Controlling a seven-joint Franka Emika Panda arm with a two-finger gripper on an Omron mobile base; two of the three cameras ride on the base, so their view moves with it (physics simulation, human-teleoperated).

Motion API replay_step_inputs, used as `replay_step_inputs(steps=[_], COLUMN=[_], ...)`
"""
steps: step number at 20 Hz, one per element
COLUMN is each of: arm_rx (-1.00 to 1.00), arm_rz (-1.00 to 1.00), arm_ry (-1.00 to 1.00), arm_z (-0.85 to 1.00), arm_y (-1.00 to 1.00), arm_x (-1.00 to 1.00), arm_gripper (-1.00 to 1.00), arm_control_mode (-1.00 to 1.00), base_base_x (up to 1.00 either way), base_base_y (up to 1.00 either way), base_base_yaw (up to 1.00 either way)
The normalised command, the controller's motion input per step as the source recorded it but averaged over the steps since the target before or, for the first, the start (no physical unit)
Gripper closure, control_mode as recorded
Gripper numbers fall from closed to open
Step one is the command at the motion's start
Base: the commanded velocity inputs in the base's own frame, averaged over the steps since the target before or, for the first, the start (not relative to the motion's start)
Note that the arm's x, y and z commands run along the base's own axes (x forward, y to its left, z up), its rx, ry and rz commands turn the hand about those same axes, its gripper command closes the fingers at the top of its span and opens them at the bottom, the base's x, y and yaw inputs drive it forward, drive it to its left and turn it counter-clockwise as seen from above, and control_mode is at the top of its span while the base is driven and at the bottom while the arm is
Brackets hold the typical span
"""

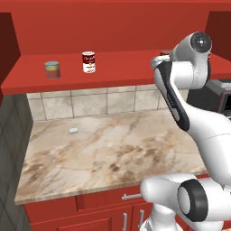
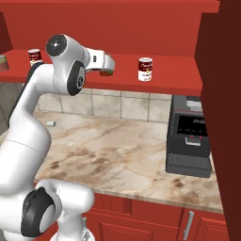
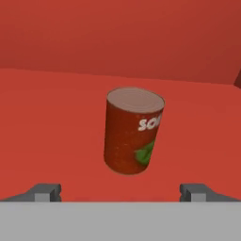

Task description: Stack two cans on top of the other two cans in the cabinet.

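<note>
A dark red can (image 3: 133, 132) with a pale lid, white lettering and a green mark is standing upright on the cabinet (image 3: 42, 122) shelf; the gripper (image 3: 120, 192) is facing it, fingers spread wide and holding nothing. Two soup cans (image 2: 145, 69) (image 2: 34, 57) are sitting well apart along the same shelf.

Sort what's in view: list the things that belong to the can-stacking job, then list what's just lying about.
Belongs to the job:
- dark red can, standing ahead of the gripper
- grey can with yellow-green label
- soup can near it
- second soup can, further right on the shelf
- red cabinet shelf

Lying about:
- small pale item on the marble counter
- black appliance
</note>
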Motion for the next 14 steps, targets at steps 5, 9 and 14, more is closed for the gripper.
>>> replay_step_inputs(steps=[5,9,14], arm_rx=[-0.01,-0.02,0.00], arm_rz=[0.08,0.00,-0.01], arm_ry=[-0.02,0.00,0.03], arm_z=[-0.09,0.00,0.00], arm_y=[-0.08,-0.15,-0.12], arm_x=[0.24,0.19,0.17], arm_gripper=[-1.00,-1.00,-1.00], arm_control_mode=[-1.00,-1.00,-1.00], base_base_x=[0.00,0.00,0.00], base_base_y=[0.00,0.00,0.00], base_base_yaw=[0.00,0.00,0.00])
